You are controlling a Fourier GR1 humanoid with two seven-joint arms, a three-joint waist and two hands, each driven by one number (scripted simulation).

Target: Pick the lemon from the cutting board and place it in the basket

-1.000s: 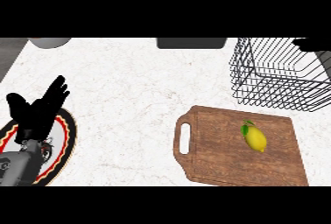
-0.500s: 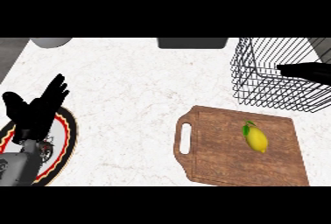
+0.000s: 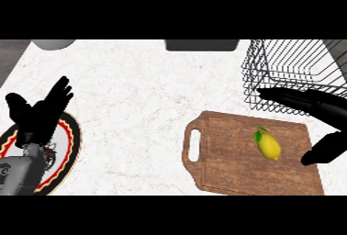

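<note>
A yellow lemon with a green leaf lies on the wooden cutting board at the lower right. Behind the board stands a black wire basket. My right hand comes in from the right edge, open, its fingers stretched toward the left above the board's far edge and in front of the basket. Its thumb hangs down just right of the lemon, not touching it. My left hand rests open at the left, fingers up, over a plate.
A round plate with a red and black rim lies under my left forearm. A grey bowl and a dark box sit at the counter's far edge. The white marble counter spreads between the plate and the board.
My right hand has come in from the right edge and down, from beside the basket to just above the board near the lemon. The left hand and the lemon have not moved.
</note>
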